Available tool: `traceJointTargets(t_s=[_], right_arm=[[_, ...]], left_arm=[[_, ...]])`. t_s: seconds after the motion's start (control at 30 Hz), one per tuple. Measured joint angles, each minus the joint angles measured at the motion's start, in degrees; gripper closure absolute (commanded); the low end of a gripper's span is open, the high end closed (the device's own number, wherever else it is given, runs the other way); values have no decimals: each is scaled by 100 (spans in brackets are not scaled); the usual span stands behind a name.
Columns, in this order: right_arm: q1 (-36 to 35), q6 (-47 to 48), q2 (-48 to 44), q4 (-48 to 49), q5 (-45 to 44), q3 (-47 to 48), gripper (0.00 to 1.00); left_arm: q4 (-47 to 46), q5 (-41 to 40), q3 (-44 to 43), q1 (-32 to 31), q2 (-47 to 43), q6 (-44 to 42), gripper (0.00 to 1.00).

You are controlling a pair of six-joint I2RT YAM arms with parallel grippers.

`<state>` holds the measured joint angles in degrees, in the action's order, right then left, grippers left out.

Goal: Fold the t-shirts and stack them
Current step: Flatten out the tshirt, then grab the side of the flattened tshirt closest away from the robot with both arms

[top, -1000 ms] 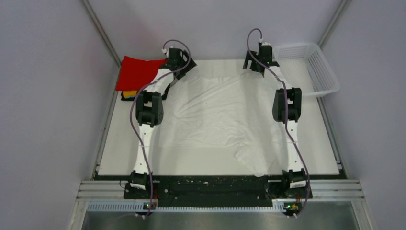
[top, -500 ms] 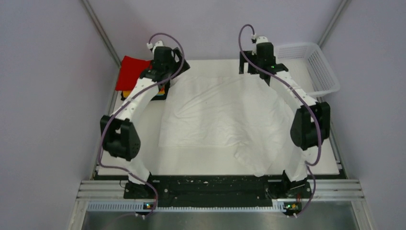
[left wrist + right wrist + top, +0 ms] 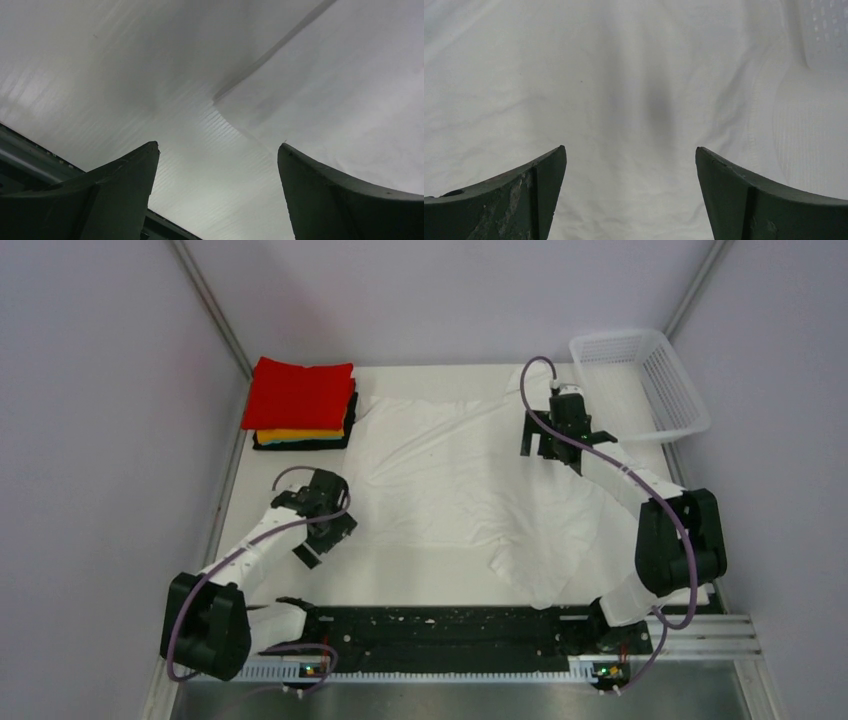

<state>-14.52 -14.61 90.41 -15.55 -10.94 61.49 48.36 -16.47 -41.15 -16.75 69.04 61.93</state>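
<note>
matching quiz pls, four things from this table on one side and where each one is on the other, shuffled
Things:
1. white t-shirt
2. red t-shirt
3. mesh basket
4. left gripper

Places:
a. on top of the folded pile, far left corner
b. spread out, wrinkled, across the middle
c. far right corner
d. open, at the near left edge of the spread shirt

Pairs: 1-b, 2-a, 3-c, 4-d
</note>
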Motion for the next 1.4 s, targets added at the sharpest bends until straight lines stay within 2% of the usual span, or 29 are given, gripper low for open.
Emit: traceJointTargets(t_s=[0.13,0.33,0.43,0.6,0.87,0.97,1.03,1.13,1.17,1.4], right_arm=[[0,-9,-79,79,-4,7,1],[0,-4,-79,101,7,13,1],[0,4,-79,101,2,13,1],[0,7,-79,92,-98,13,1],[0,-11,-79,35,-144,13,1],[0,-50,-85,-33,-140,9,1],[0,-98,-155,-61,-118,-35,1],[0,-181,-385,-175,-96,-144,1],[0,-210,-461,-208,-92,-181,2],[-125,-396,-1134,-785,-111,-590,2]], left_arm=[[22,-87,378,0,-243,466,16],[-96,-433,380,0,59,804,24],[-238,-546,350,0,269,879,33],[-487,-498,315,0,643,933,41],[-658,-435,297,4,715,946,64],[-721,-439,295,4,732,907,67],[-750,-444,289,4,752,876,75],[-837,-439,219,4,848,815,96],[-892,-433,201,4,876,785,100],[-1010,-400,201,7,868,704,100]])
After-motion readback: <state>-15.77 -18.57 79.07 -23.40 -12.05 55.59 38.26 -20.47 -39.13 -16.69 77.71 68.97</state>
